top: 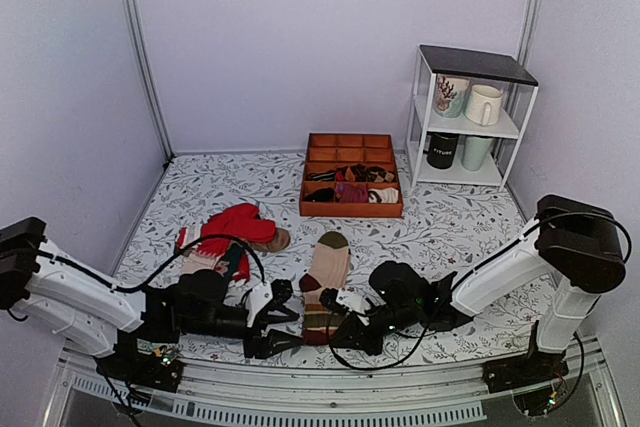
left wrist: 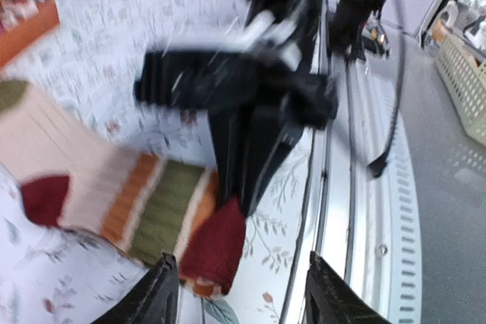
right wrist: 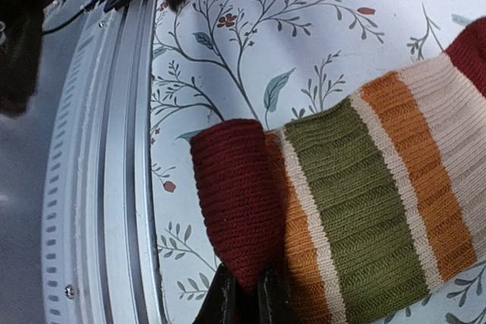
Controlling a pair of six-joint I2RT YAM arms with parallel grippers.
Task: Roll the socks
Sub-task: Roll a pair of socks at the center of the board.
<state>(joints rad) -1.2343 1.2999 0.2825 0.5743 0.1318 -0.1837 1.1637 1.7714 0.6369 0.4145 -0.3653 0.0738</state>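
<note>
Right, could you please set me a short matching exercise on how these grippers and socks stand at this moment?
Things:
1 right gripper
2 left gripper
3 red socks
4 orange tray

States or places:
A open, holding nothing
B left of the striped socks
C shut on the maroon cuff
D at the table's far side

Pairs: 1-C, 2-A, 3-B, 4-D.
</note>
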